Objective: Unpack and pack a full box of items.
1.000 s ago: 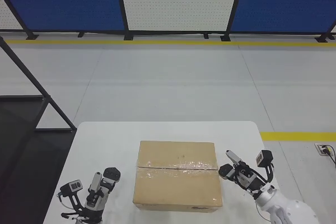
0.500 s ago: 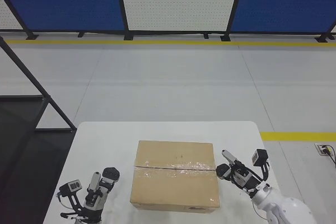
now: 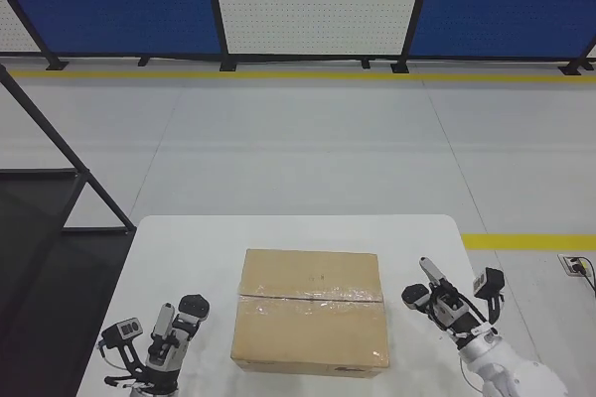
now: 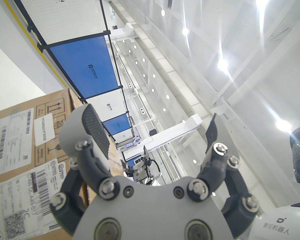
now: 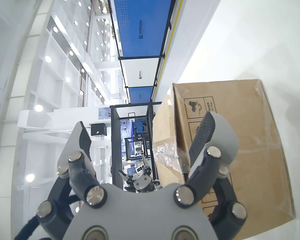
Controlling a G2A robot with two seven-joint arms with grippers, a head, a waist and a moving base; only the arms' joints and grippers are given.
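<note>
Cardboard box (image 3: 311, 311), taped shut with barcode labels (image 4: 12, 136), sits between left tool (image 4: 152, 118) and right tool (image 5: 145, 122), both spread wide, empty.

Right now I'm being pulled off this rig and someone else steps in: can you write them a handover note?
Left gripper: open, empty, off the box's left side.
Right gripper: open, empty, off the box's right side, not touching it.
Box: on the white table between the arms, flaps closed, clear tape across the top seam.
Done: nothing unpacked.
Left: open the box, unpack it, then repack.
</note>
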